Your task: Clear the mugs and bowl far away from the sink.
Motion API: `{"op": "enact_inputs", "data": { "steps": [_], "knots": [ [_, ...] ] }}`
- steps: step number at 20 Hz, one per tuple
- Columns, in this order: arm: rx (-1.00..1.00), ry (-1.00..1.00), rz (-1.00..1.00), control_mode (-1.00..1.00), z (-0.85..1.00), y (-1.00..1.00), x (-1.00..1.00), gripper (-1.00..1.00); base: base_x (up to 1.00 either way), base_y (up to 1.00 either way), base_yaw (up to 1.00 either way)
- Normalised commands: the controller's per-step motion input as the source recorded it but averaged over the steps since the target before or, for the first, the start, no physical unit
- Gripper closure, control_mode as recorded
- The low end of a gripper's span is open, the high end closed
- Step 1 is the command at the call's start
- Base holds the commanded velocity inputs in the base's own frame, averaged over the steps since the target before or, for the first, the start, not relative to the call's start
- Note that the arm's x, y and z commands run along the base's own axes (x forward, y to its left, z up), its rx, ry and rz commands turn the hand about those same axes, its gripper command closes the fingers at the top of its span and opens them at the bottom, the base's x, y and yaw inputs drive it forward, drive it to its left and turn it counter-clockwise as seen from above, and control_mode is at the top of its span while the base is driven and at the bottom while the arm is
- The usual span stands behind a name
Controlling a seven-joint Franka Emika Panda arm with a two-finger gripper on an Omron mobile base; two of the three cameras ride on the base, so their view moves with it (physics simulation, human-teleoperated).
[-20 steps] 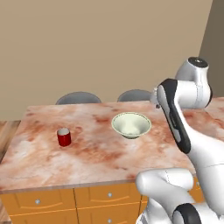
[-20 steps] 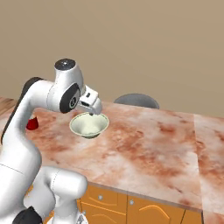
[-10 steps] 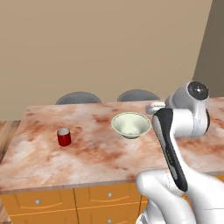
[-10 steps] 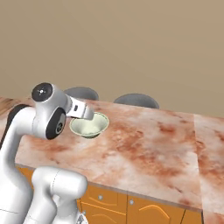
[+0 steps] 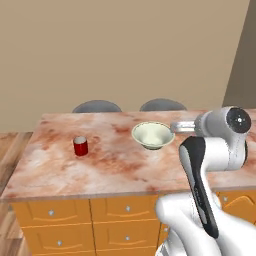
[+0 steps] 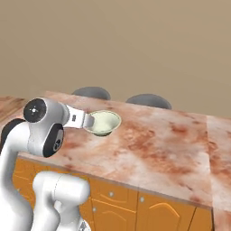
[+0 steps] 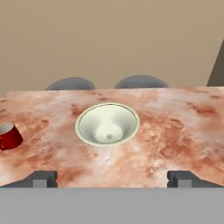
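The cream-white bowl (image 5: 153,135) (image 6: 103,122) (image 7: 108,124) stands upright near the middle of the pink marble counter (image 5: 110,165). To its left, a bowl's width or more away, sits the glossy red mug (image 5: 80,145) (image 7: 8,136). My gripper (image 5: 173,126) (image 6: 89,121) (image 7: 112,179) is open and empty. It hangs level in the air, well above the counter and well back from the bowl, pointing towards it. Both fingertips (image 7: 43,178) stand wide apart in the hand view. The sink is out of view.
Two grey chair backs (image 5: 96,106) (image 5: 162,105) rise behind the counter's far edge. Orange drawers (image 5: 75,212) run below the near edge. Bare marble stretches right of the bowl (image 6: 171,144). My own elbow (image 5: 225,135) looms over the counter's right part.
The arm has folded down and toward the cameras, bringing the hand to a lower, more level pose, still raised and well short of the bowl. Bowl and red mug have not moved. The gripper stayed open.
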Motion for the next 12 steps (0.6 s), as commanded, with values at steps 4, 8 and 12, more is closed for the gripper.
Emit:
{"op": "enact_inputs", "data": {
  "steps": [4, 8, 12],
  "knots": [
    [0.0, 0.0, 0.0, 1.0, 0.0, 0.0, 0.0, -1.0, -0.77, 0.54, 0.48],
    [0.0, 0.0, 0.0, 1.0, 0.0, 0.0, 0.0, -1.0, -0.36, 0.64, 0.68],
    [0.0, 0.0, 0.0, 1.0, 0.0, 0.0, 0.0, -1.0, -0.02, 0.64, 0.87]
  ]
}}
